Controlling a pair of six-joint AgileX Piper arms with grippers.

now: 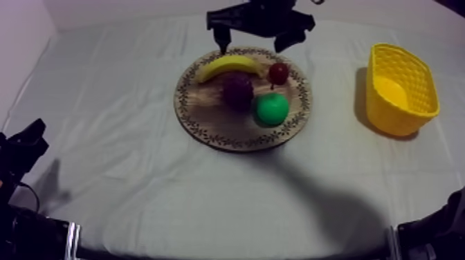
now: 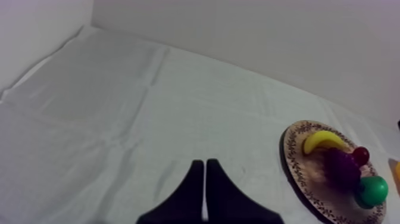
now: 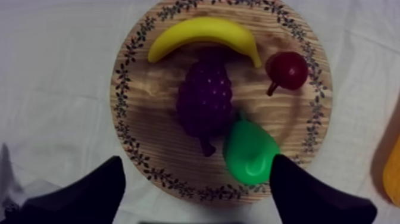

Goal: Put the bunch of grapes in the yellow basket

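The purple bunch of grapes [image 1: 237,90] [image 3: 205,98] [image 2: 340,167] lies in the middle of the round wooden board [image 1: 207,135] [image 3: 122,83] [image 2: 291,149]. The yellow basket [image 1: 401,90] [image 3: 393,173] stands upright at the table's right side with nothing in it. My right gripper [image 1: 252,40] [image 3: 196,162] hangs open above the board's far edge; its fingers [image 3: 89,190] are spread wide, one to each side of the grapes and above them, touching nothing. My left gripper [image 1: 31,135] [image 2: 204,179] rests shut at the table's near left, far from the board.
On the board, a banana [image 1: 228,66] [image 3: 202,33] lies behind the grapes. A small red fruit [image 1: 278,72] [image 3: 287,68] and a green pear [image 1: 271,108] [image 3: 250,152] lie to their right. The pear touches the grapes' stem end. Bare cloth separates board and basket.
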